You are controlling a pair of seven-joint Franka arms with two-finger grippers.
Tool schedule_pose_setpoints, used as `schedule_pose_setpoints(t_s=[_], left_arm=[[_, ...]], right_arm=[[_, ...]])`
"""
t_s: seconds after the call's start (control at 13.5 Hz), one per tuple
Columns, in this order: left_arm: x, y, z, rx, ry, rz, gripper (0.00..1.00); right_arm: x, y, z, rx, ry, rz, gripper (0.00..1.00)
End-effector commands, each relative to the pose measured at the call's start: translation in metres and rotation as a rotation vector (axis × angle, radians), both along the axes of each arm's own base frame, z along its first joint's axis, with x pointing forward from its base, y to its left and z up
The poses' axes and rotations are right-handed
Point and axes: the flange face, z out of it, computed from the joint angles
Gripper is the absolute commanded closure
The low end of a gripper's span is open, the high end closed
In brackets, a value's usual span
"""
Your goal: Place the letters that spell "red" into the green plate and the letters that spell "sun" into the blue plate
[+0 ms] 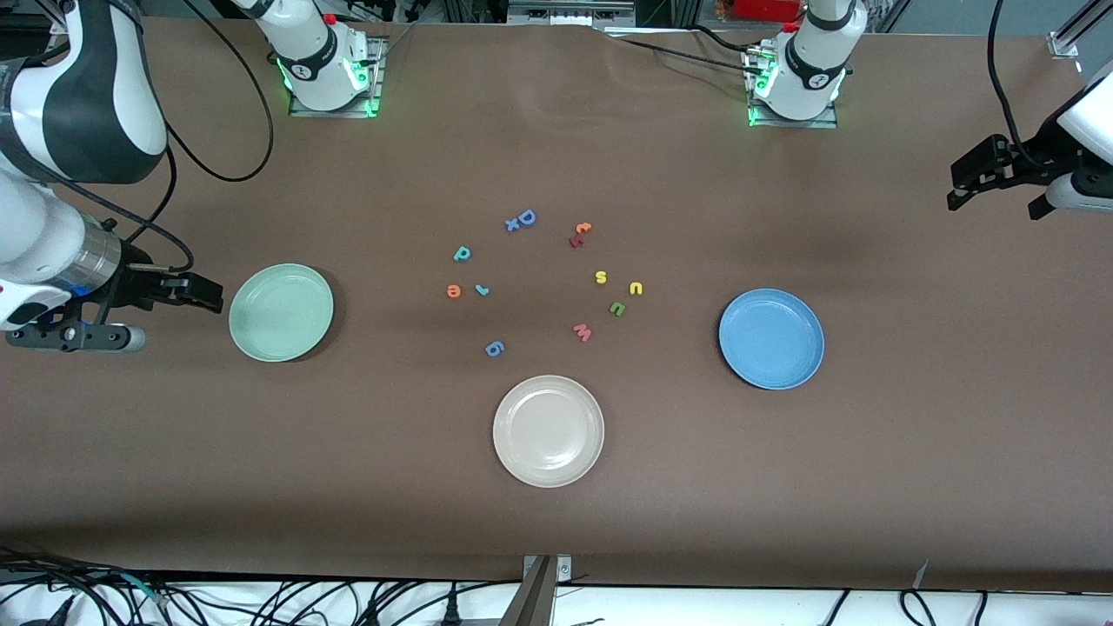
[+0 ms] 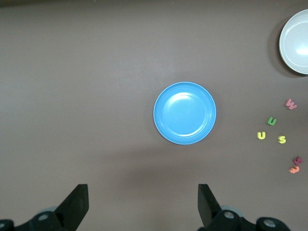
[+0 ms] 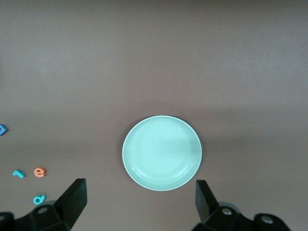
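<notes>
- Step in hand: none begun, by the look of it; all six task letters lie loose on the counter (image 1: 556,156) and every plate is bare.
- Green plate (image 1: 281,312): empty, at the right arm's end of the counter.
- Blue plate (image 1: 771,338): empty, at the left arm's end.
- Beige plate (image 1: 549,430): empty, nearest the front camera, no part in the task.
- "Red" letters: teal d (image 1: 462,254), orange e (image 1: 453,291), teal r (image 1: 482,289), clustered between the green plate and the counter's middle; e and r close beside each other.
- "Sun" letters: yellow s (image 1: 600,277), yellow u (image 1: 636,289), green n (image 1: 616,308), grouped toward the blue plate.
- Strays: blue D (image 1: 523,219), blue g (image 1: 495,349), pink w (image 1: 582,331), orange-red pair (image 1: 579,234).
- Right claw (image 1: 187,291): wide, empty, just beside the green plate's outer edge.
- Left claw (image 1: 996,178): wide, empty, over the counter's end, well apart from the blue plate.
- Next move, judged: either claw must travel inward to its cluster and narrow for a fine pinch on one tiny letter without nudging its neighbours.
</notes>
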Motion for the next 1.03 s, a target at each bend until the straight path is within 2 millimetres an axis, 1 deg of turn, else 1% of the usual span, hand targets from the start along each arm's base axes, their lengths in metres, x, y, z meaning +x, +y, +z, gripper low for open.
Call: schedule_pose_setpoints(t_s=[0.0,0.52,0.66,0.96], left_arm=[[-0.0016,0.0007,0.0053,-0.006,0.002,-0.011,0.0],[-0.0012,-0.0017,0.0059,-0.005,0.0,-0.012,0.0],[-0.0007,-0.0002,0.005,-0.006,0.002,-0.011,0.0],[0.0035,-0.0036,0.0015,-0.007,0.0,-0.013,0.0]], right_arm=[[0.0029,0.0014,0.0045,0.003,0.0,-0.005,0.0],[0.0023,0.0035,0.0041,0.004,0.004,-0.015,0.0],[0.0021,0.0034,0.004,0.003,0.006,-0.013,0.0],[0.0021,0.0033,0.004,0.002,0.006,-0.014,0.0]])
